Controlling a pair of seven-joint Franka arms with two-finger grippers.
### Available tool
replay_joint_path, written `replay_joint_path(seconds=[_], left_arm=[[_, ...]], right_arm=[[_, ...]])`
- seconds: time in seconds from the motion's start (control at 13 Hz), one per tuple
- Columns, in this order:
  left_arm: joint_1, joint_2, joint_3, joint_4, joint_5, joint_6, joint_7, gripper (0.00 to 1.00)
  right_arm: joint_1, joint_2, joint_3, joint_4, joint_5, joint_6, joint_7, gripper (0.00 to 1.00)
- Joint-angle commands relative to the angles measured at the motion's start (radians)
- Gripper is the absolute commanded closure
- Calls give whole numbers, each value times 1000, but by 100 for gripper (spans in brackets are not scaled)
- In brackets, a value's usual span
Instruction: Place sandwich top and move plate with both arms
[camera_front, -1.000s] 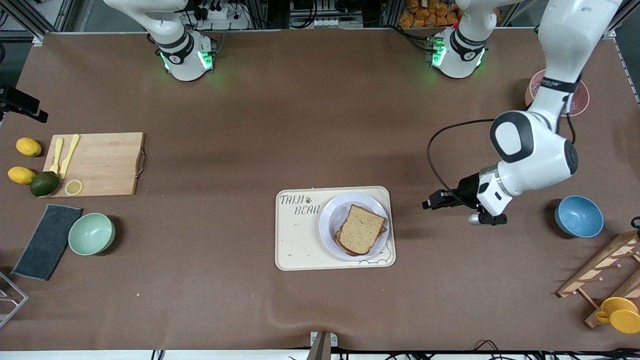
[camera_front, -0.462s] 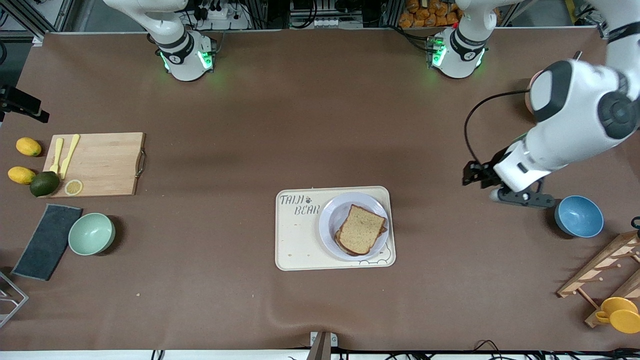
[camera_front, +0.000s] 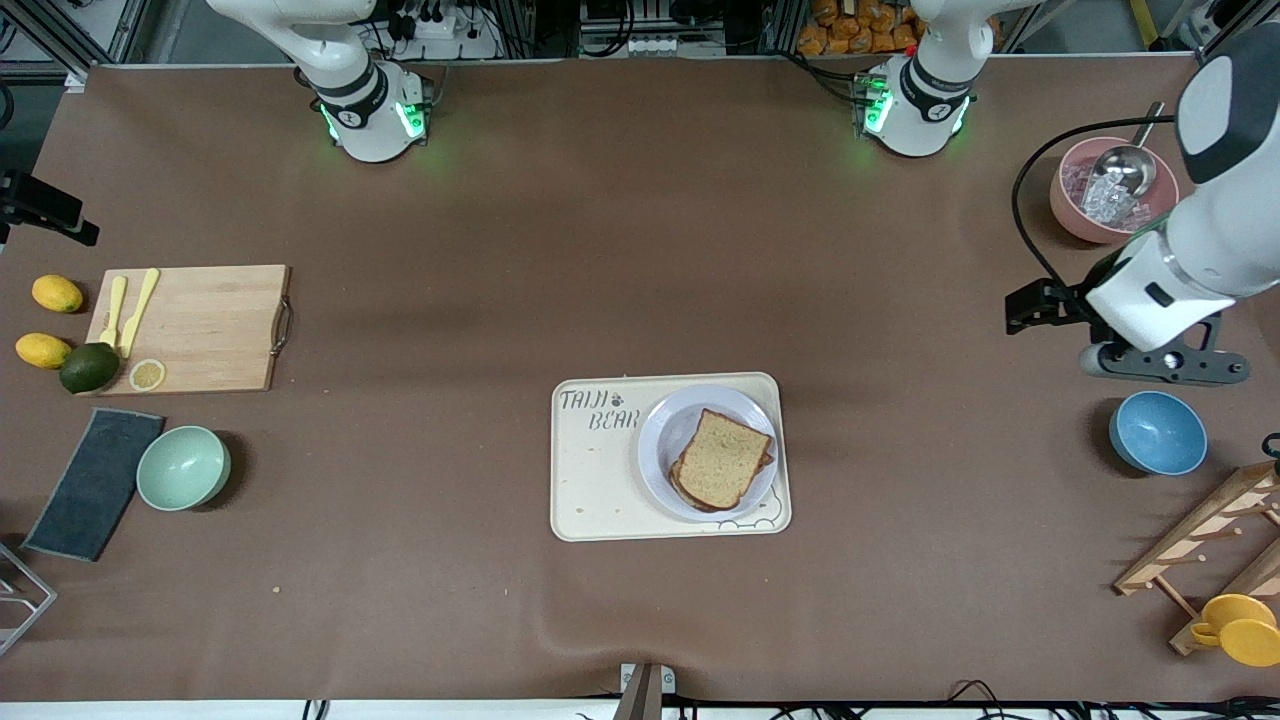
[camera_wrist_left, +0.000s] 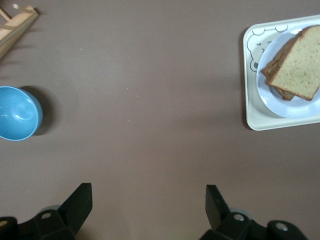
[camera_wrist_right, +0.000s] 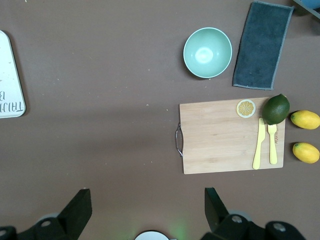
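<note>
Front view: the light-brown wholemeal bread slice (camera_front: 721, 459) lies on a stacked sandwich on the round pale lavender-white plate (camera_front: 660, 427), which sits on the cream rectangular bear tray (camera_front: 590, 480). The left hand (camera_wrist_left: 147, 207), empty with fingers spread wide, hangs over bare brown surface (camera_front: 620, 250) near the blue bowl (camera_front: 1157, 432). The right hand (camera_wrist_right: 145, 206), also wide and empty, waits over bare table beside the wooden cutting board (camera_wrist_right: 225, 135).
</note>
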Motion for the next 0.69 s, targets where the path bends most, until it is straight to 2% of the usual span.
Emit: replay_joint_path(seconds=[0.0, 0.31, 0.62], left_arm=[[-83, -55, 91, 6, 20, -28, -11, 0], [-190, -132, 231, -38, -3, -28, -26, 0], [-210, -151, 256, -32, 5, -81, -91, 0]], right_arm=[[19, -2, -10, 2, -5, -4, 19, 0], [19, -4, -10, 1, -3, -5, 19, 0], [20, -2, -10, 2, -5, -4, 19, 0]])
